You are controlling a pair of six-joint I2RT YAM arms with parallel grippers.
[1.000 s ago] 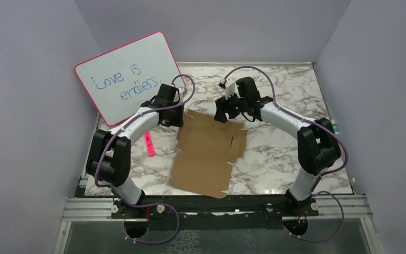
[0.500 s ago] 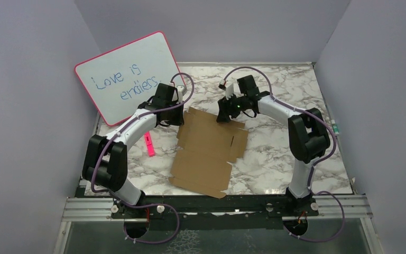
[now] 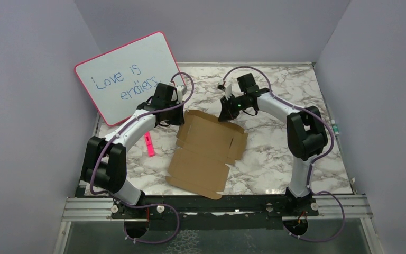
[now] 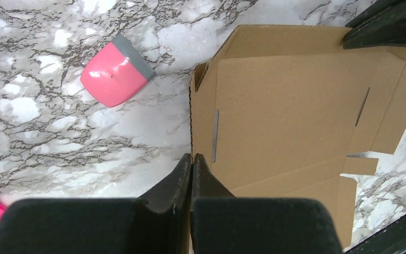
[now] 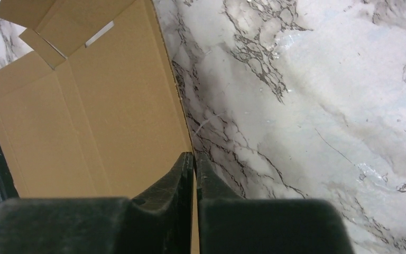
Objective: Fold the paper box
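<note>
The paper box point(image 3: 206, 153) is a flat brown cardboard piece with creases and notched tabs, lying in the middle of the marble table point(image 3: 275, 153). Its far strip tilts up off the table. My left gripper point(image 3: 176, 121) is shut on the far left edge of the paper box point(image 4: 291, 106); in the left wrist view that edge runs straight into the closed left gripper point(image 4: 192, 157). My right gripper point(image 3: 223, 115) is near the middle of the far edge. In the right wrist view the right gripper point(image 5: 194, 156) is shut on the edge of the paper box point(image 5: 84, 121).
A pink-framed whiteboard point(image 3: 128, 74) with blue writing leans against the left wall. A pink marker point(image 3: 149, 144) lies left of the cardboard. A pink eraser with a grey base point(image 4: 116, 71) sits on the marble near the left gripper.
My right gripper moved down to near the middle of the cardboard's far edge and shut on it. The far strip has risen and the sheet has shifted slightly toward the near left. The left gripper stayed shut.
</note>
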